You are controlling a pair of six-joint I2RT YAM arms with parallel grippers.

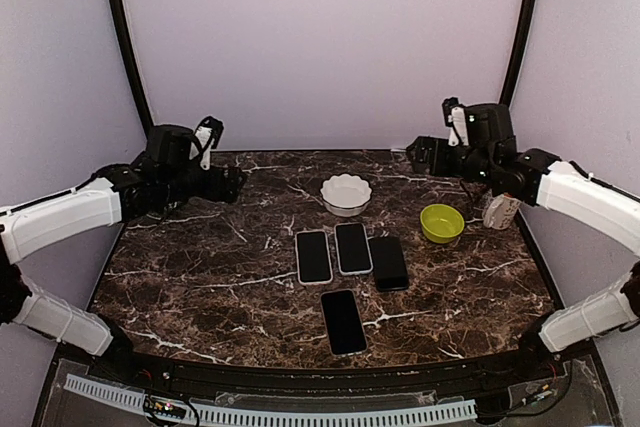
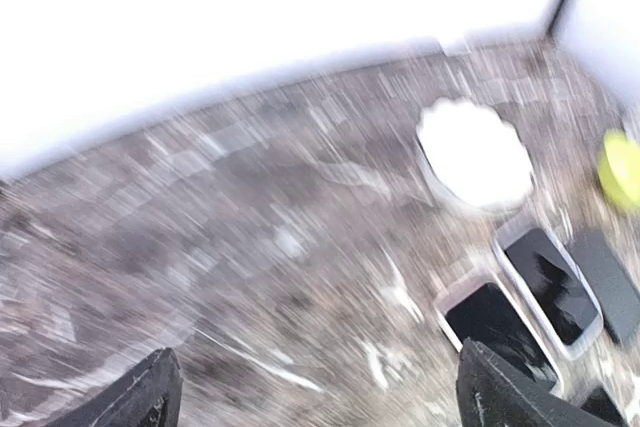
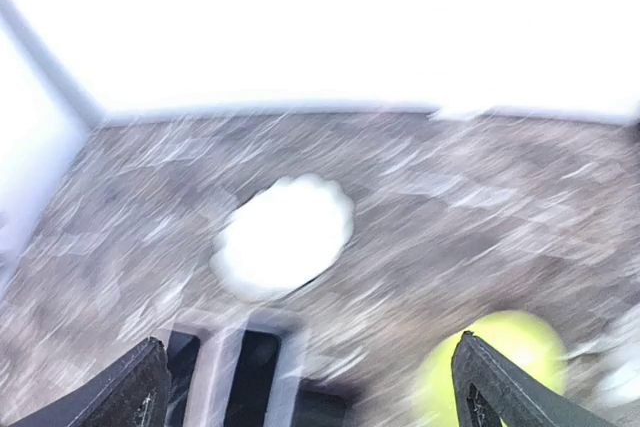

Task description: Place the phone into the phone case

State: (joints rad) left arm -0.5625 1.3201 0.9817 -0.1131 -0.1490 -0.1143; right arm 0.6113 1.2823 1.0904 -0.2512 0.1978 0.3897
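Seen from above, a marble table with a lone phone lying flat near its front, a row of two white-rimmed phones and a dark slab, case or phone unclear, just behind, and left gripper and right gripper over the rear corners, both spread wide, holding nothing.

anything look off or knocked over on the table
Nothing stands out. The three phone-shaped slabs lie flat side by side, a fourth slab flat in front; the white bowl and green bowl sit upright, nothing spilled. Wrist views are too blurred to add detail.
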